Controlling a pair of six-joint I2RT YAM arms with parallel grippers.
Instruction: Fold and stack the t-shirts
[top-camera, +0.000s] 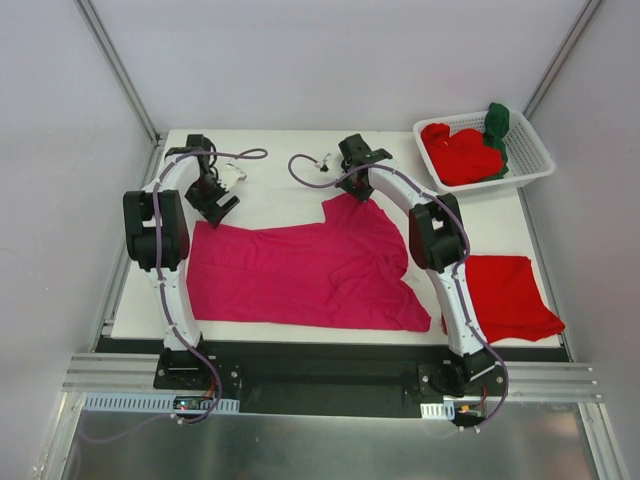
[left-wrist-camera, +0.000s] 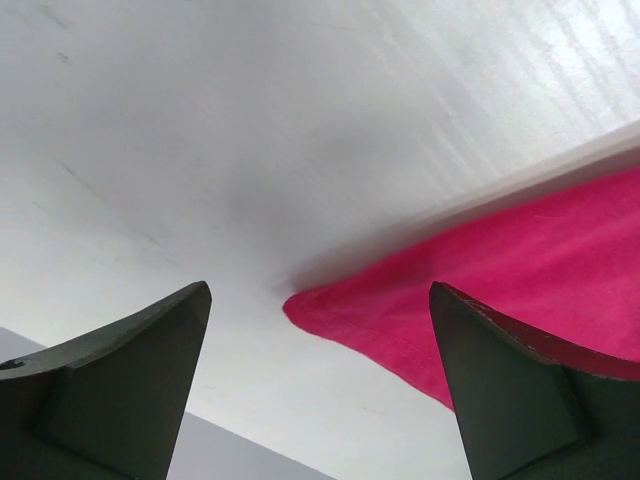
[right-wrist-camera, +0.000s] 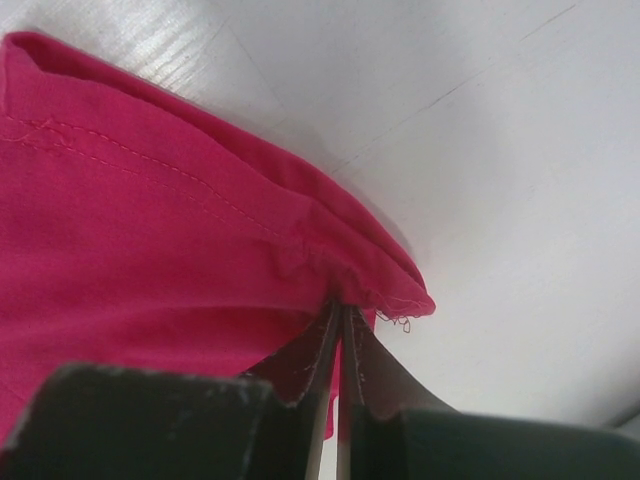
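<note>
A magenta-pink t-shirt (top-camera: 300, 270) lies spread on the white table. My right gripper (top-camera: 352, 190) is shut on its far right corner; the right wrist view shows the cloth (right-wrist-camera: 150, 230) pinched between the closed fingers (right-wrist-camera: 300, 370). My left gripper (top-camera: 213, 208) is open just above the shirt's far left corner, which lies between the fingers in the left wrist view (left-wrist-camera: 360, 315), untouched. A folded bright red t-shirt (top-camera: 510, 295) lies at the near right. Red shirts (top-camera: 460, 155) and a dark green one (top-camera: 497, 125) fill the basket.
The white slotted basket (top-camera: 540, 160) stands at the far right corner of the table (top-camera: 280, 160). Grey walls and metal frame posts surround the table. Purple cables loop from both arms near the far edge.
</note>
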